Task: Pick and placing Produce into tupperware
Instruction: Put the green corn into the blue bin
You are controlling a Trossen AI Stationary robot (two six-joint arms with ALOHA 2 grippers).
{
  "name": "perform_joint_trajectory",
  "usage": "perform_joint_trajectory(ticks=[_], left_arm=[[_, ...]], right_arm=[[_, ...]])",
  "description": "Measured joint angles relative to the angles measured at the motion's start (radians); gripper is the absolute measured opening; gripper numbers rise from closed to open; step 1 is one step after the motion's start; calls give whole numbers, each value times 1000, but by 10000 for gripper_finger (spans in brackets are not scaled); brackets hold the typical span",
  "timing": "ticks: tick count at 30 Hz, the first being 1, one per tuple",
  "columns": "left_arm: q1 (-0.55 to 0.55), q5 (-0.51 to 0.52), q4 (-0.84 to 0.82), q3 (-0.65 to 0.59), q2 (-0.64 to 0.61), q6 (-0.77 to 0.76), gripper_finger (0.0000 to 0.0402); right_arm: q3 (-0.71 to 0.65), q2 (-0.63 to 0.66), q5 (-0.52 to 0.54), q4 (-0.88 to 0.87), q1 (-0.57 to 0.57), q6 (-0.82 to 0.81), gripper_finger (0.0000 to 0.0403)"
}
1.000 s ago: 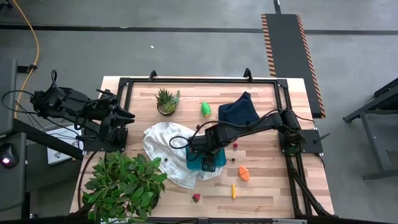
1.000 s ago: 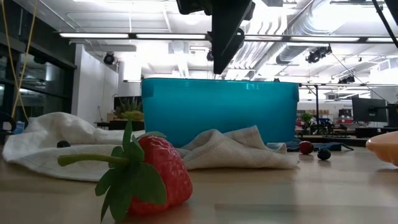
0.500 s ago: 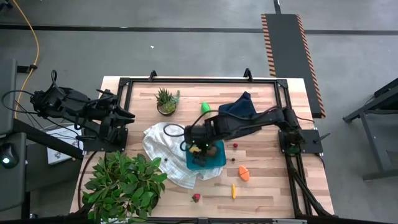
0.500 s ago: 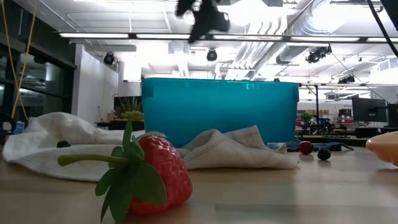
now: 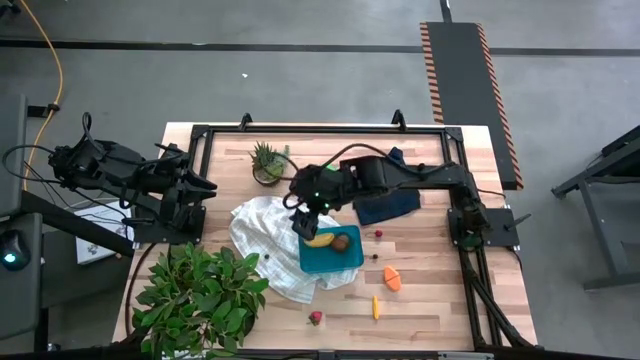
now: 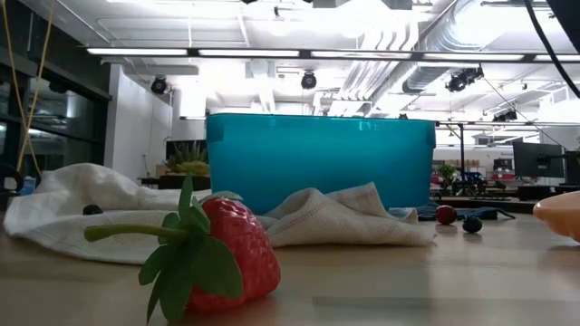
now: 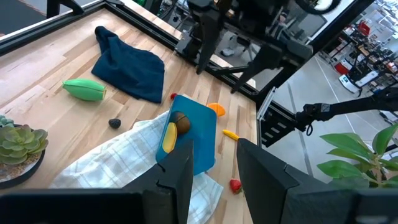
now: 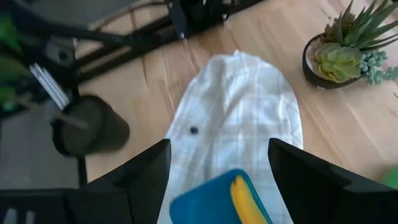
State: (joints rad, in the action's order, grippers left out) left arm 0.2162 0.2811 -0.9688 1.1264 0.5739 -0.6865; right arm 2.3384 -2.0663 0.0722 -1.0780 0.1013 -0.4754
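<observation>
Banana (image 5: pixel 319 239) and brown fruit (image 5: pixel 341 242) sit in the tupperware (image 5: pixel 345 259); right pincer (image 5: pixel 306 222) released above; strawberry (image 5: pixel 316 318), carrot (image 5: pixel 376 306), orange wedge (image 5: pixel 392 277) await.

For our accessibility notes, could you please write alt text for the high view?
From above, the right gripper hangs open over the edge of a teal box holding a banana and a brown fruit, on a white cloth. The left gripper waits at the table's left edge.
</observation>
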Motion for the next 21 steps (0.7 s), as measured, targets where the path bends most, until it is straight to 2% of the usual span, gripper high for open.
perform_joint_trajectory(ticks=[9, 16, 19, 21], left_arm=[[0, 0, -1, 0, 0, 0, 111], [0, 0, -1, 0, 0, 0, 111], [0, 0, -2, 0, 0, 1, 111], [0, 0, -2, 0, 0, 0, 111]], right_arm=[[4, 0, 7, 125, -23, -42, 260], [4, 0, 191, 265, -30, -118, 260], [4, 0, 311, 198, -55, -187, 260], [4, 0, 310, 125, -84, -252, 260]])
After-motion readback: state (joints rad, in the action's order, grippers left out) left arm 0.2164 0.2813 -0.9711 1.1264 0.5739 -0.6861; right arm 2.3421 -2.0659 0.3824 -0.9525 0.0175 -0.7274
